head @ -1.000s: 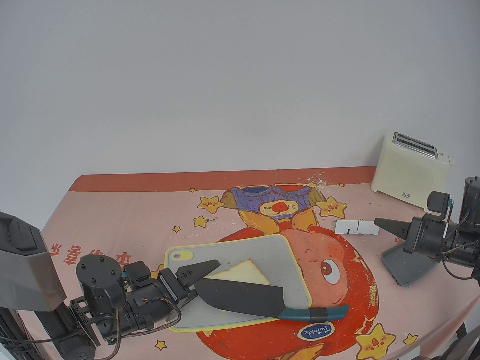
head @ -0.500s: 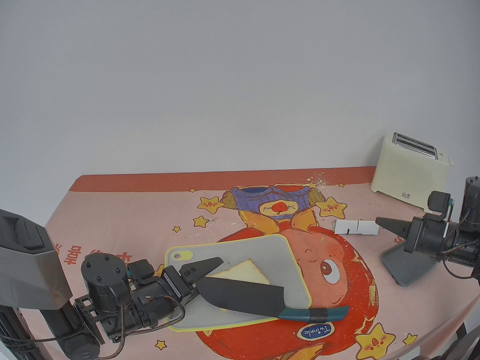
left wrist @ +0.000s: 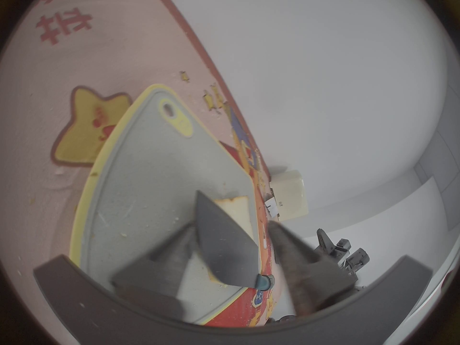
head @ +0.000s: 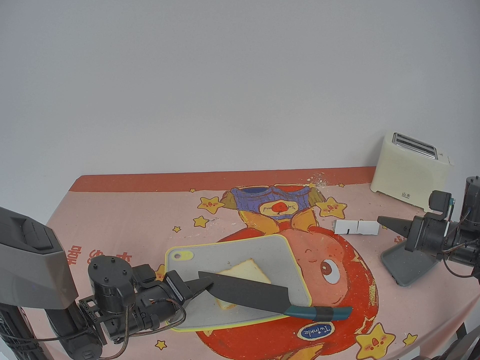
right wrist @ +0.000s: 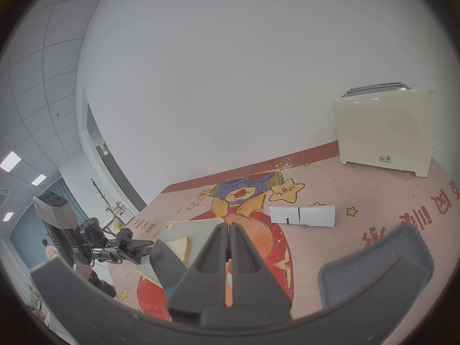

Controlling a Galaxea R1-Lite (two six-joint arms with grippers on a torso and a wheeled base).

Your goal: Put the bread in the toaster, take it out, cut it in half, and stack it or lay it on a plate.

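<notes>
The cutting board (head: 280,261) (left wrist: 143,168) (right wrist: 196,226) is lying in the middle of the desk, toward its near edge. The slice of bread (head: 245,270) (left wrist: 237,212) (right wrist: 179,249) is resting flat on the board, uncut. The knife (head: 250,292) (left wrist: 225,245) (right wrist: 167,264) is lying across the bread's near part. Its dark blade is pointing toward the desk's left edge. Its teal handle (head: 320,312) is sticking out past the board's near right corner onto the cloth.

The left gripper (head: 200,287) (left wrist: 234,228) is hovering low over the board's near left part, at the tip of the blade. Its fingers (left wrist: 158,264) are closing, with the blade tip and the bread showing between them. Whether either finger is touching the blade cannot be told.

The right gripper (head: 382,220) (right wrist: 229,226) is hanging near the desk's right edge, above the gray plate (head: 407,268) (right wrist: 364,269). Its two fingers are pressed together with nothing between them.

The toaster (head: 407,173) (left wrist: 290,200) (right wrist: 383,125) is standing upright at the far right corner, well apart from the board. A white folded card (head: 356,227) (right wrist: 302,215) is lying on the cloth between the toaster and the board.
</notes>
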